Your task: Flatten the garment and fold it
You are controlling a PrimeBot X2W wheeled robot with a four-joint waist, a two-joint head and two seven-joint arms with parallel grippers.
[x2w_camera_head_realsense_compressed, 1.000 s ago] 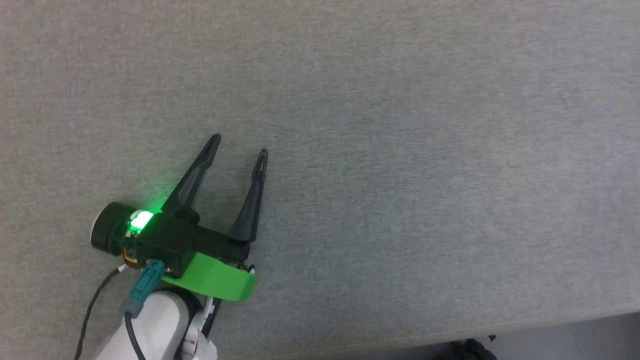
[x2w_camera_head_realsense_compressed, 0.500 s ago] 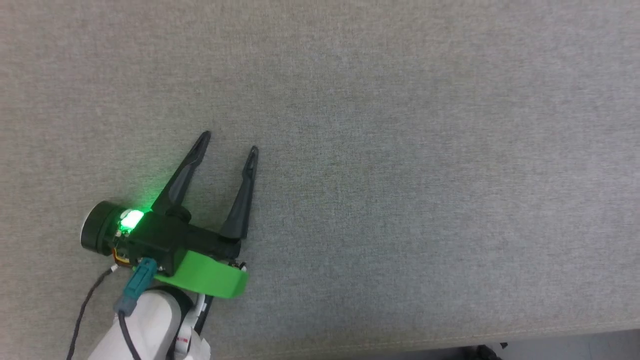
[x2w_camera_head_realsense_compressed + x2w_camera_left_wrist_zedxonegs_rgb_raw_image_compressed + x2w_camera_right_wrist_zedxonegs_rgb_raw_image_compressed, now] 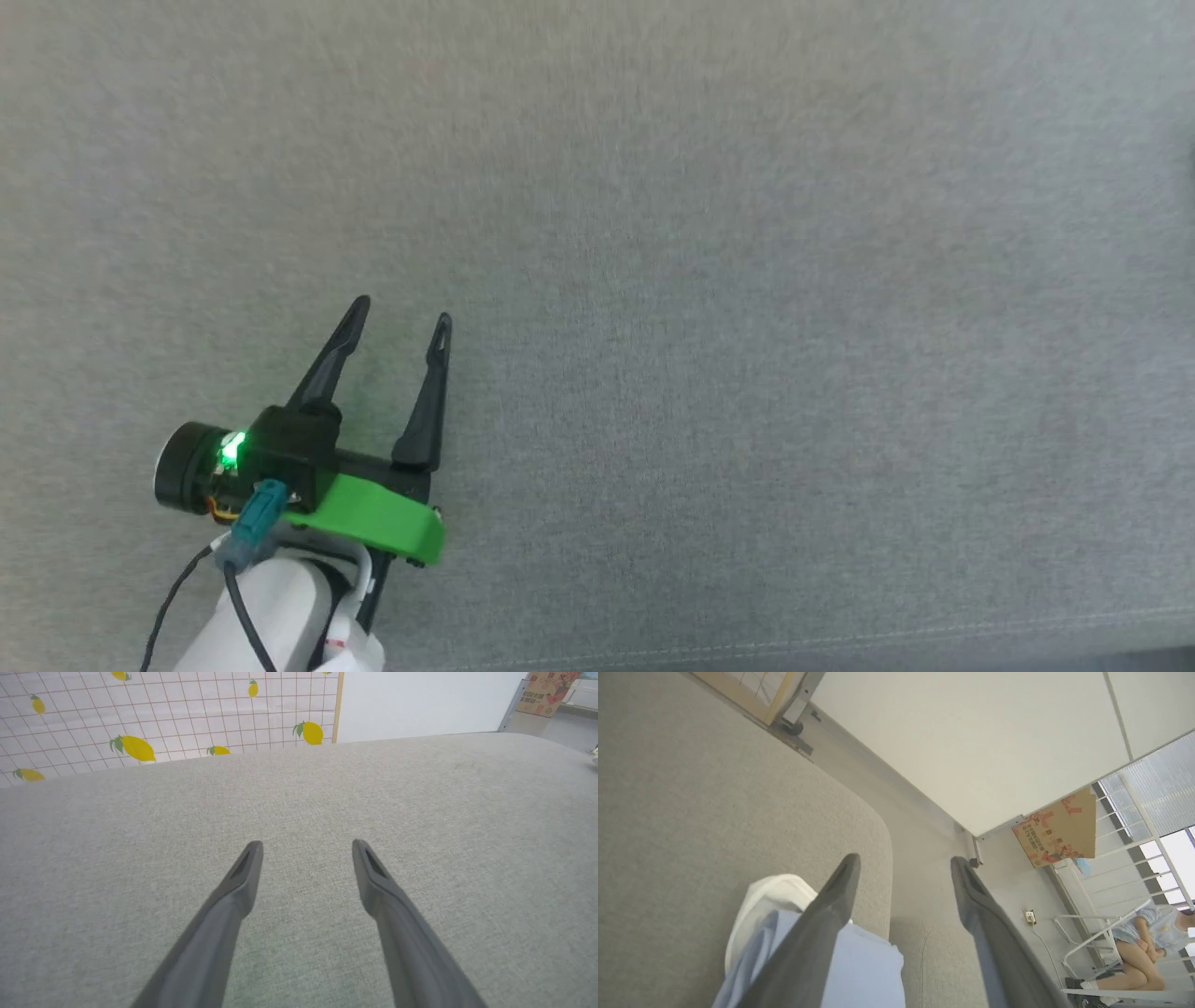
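Grey fabric surface (image 3: pixel 747 280), lower left: left gripper (image 3: pixel 401 313) spread wide, empty. Right gripper (image 3: pixel 903 857) spread, empty, light blue polo shirt (image 3: pixel 864 970) behind its finger.

Matt grey woven cloth covers the table (image 3: pixel 747 280). The left gripper (image 3: pixel 400 315) has matt dark plastic fingers (image 3: pixel 331 359) and a smooth green plastic bracket (image 3: pixel 373 527). The garment (image 3: pixel 864 970) is smooth cloth.

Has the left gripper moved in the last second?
Yes, though the camera shifted too. Cannot tell for sure which way the left gripper has moved, its fingers looking shorter, perhaps tipped down.
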